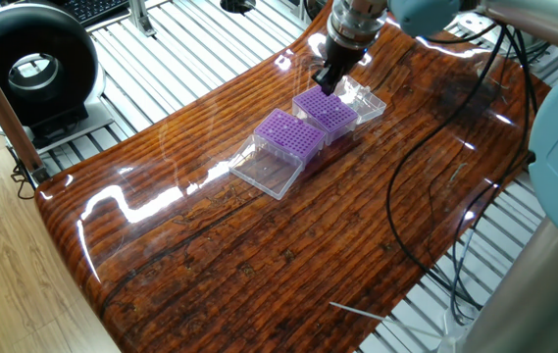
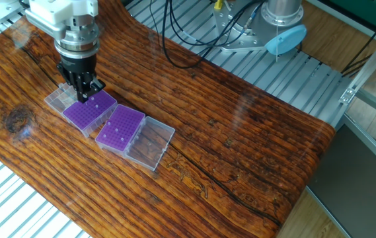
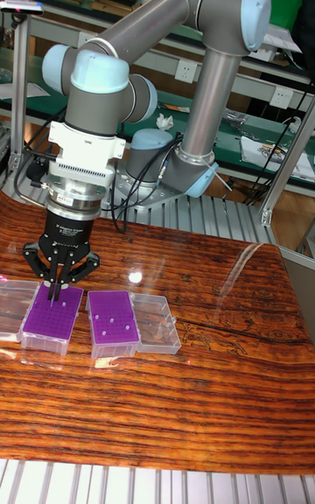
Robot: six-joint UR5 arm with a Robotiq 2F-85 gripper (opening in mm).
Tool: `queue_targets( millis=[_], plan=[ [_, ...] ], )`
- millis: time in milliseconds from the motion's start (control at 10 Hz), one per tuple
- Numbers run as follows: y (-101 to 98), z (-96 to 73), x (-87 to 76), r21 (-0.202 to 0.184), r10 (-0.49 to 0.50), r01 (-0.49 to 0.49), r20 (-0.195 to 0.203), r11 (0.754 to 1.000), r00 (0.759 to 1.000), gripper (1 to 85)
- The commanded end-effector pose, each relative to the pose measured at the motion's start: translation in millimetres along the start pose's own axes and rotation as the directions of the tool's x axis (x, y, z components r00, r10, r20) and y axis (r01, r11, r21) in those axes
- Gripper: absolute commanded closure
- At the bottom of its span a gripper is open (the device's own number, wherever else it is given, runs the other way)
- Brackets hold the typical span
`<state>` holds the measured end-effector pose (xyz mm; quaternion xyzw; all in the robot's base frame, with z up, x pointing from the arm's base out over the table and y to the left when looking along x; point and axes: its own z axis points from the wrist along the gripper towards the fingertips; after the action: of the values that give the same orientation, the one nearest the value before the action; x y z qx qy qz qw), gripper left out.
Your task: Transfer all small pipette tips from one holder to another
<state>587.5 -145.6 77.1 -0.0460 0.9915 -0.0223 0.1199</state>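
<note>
With the gripper (image 3: 56, 292) poised over the left purple rack (image 3: 51, 315), fingers nearly together on what may be a tip, though I cannot tell, carry it level toward the small pipette tips (image 3: 112, 324) in the right rack (image 3: 112, 321).

wooden table (image 1: 259, 255) | two purple racks (image 2: 108, 119) — clear lids (image 2: 151, 144) apparently open beside

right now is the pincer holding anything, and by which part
Cannot be told. The pincer hovers over the left purple rack, fingers close together; any tip between them is too small to make out.
</note>
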Motion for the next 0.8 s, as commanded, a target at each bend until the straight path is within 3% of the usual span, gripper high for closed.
queue_targets(
  millis=[0,700],
  plan=[
    [2.5,0.5,-0.5,-0.013,0.017,-0.017,0.012,1.0,1.0,84.3],
    [1.5,4.8,-0.3,-0.019,0.013,-0.013,0.025,1.0,1.0,84.3]
  ],
)
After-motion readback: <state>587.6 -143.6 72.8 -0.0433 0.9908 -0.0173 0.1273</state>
